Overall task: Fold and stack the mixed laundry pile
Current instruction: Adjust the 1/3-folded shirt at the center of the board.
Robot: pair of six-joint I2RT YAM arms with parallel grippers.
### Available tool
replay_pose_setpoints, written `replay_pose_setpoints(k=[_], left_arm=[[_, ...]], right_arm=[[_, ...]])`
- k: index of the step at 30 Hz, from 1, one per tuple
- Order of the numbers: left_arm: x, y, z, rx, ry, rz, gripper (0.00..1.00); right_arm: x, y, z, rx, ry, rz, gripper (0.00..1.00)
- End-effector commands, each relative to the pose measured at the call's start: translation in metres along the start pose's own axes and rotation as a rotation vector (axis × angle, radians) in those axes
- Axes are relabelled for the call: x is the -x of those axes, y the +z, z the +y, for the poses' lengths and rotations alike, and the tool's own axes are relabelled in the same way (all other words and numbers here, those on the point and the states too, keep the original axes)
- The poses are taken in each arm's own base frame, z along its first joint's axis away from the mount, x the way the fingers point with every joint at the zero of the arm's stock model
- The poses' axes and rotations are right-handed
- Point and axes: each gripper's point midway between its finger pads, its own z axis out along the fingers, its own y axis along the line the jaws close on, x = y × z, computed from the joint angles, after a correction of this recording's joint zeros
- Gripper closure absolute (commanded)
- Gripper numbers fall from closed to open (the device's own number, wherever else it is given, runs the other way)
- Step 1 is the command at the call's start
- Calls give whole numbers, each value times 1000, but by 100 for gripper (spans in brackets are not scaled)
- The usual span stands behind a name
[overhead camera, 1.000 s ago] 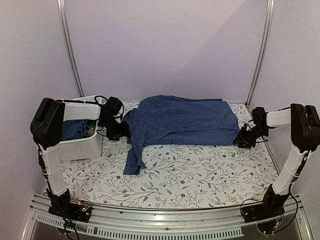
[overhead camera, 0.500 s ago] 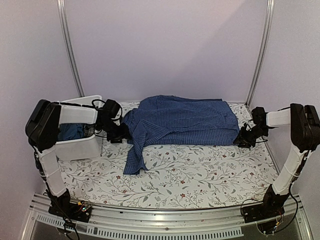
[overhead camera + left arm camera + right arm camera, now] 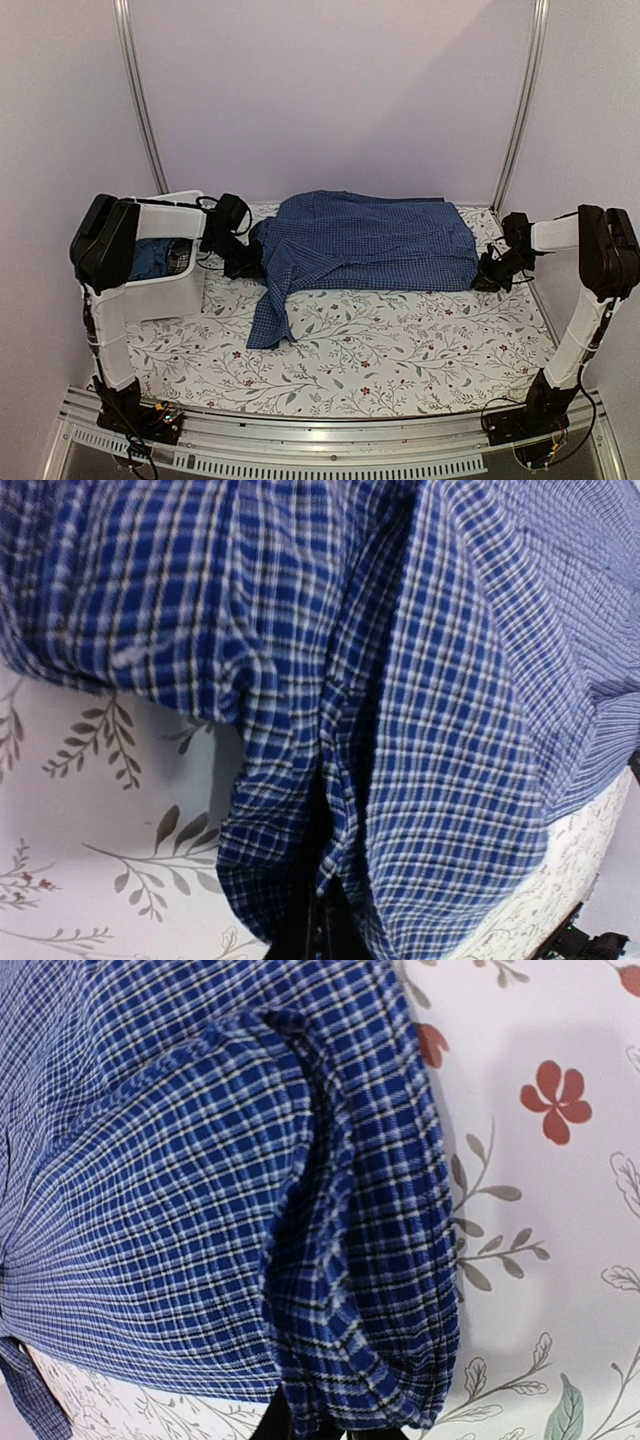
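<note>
Since a second ago the left gripper (image 3: 246, 264) has clamped fully shut on the left edge of the blue-and-white checked cloth shirt (image 3: 370, 240), which lies spread at the far middle of the table. The right gripper (image 3: 490, 274) has narrowed onto the opposite hem (fingers mostly hidden). The white rectangular plastic tub (image 3: 165, 293) holds a dark blue garment (image 3: 150, 260). Underneath is a floral-print tablecloth (image 3: 400, 350), with pale lilac walls (image 3: 330, 100) around.

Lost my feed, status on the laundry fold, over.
Left gripper shut on checked shirt edge. Right gripper at opposite edge, grip unclear. Shirt spread, unfolded. White tub stands clear.
</note>
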Motion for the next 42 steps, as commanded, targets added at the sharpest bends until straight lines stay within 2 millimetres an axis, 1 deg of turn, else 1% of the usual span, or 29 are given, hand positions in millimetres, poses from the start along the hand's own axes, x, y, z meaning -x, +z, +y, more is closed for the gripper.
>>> replay_pose_setpoints(k=[1,2,4,8,11,13,16,18,19,20,23,24,25,26,28,30,31,32,33,34,36,37,39,40,42], left_arm=[[49,-56,-12,-86,-49,-97,100],[57,-64,-11,-93,-61,-108,100],[71,-78,-9,-108,-75,-130,100],[87,-93,-2,-139,-110,-148,100],[92,-98,4,-139,-124,-157,100],[92,-99,7,-141,-134,-150,100],[91,-99,12,-140,-146,-140,100],[87,-97,13,-141,-149,-125,100],[86,-97,12,-147,-148,-121,100],[84,-96,12,-151,-148,-113,100],[74,-91,12,-163,-145,-82,100],[71,-88,13,-163,-144,-71,100],[68,-86,13,-167,-142,-65,100],[66,-84,12,-176,-140,-58,100],[62,-82,10,-185,-140,-49,100],[61,-81,9,-189,-144,-47,100],[61,-81,8,-193,-144,-47,100],[61,-80,9,-194,-145,-44,100],[60,-79,9,-192,-148,-41,100],[58,-78,10,-188,-150,-38,100],[55,-76,14,-176,-155,-33,100],[53,-75,16,-166,-157,-31,100],[48,-71,20,-148,-163,-25,100],[45,-68,21,-141,-162,-19,100],[36,-61,24,-123,-158,-2,100]], right_arm=[[1,-11,-11,-80,-69,-8,91],[4,-16,-10,-87,-90,-22,93],[7,-23,-13,-115,-125,-35,94],[17,-35,-11,-130,-144,-64,95],[26,-45,-3,-116,-162,-93,95],[31,-52,-3,-132,-175,-116,95],[33,-60,-12,-198,-202,-140,95],[33,-64,-23,-258,-210,-148,95],[33,-68,-32,-313,-210,-156,94],[34,-72,-37,-344,-208,-169,91],[25,-79,-37,-343,-207,-167,52],[20,-79,-35,-326,-208,-154,45],[17,-79,-31,-302,-220,-144,39],[12,-75,-19,-234,-244,-135,35],[12,-84,9,-132,-327,-193,32],[8,-92,42,-45,-450,-255,31],[6,-92,59,-15,-503,-284,29],[3,-93,69,-1,-567,-298,28],[2,-89,76,13,-589,-289,28],[4,-86,78,18,-588,-273,29],[8,-72,79,17,-548,-210,33],[8,-55,75,10,-527,-153,34],[8,-34,71,3,-463,-74,35],[6,-19,66,-6,-441,-27,35],[3,-2,62,-10,-416,22,35]])
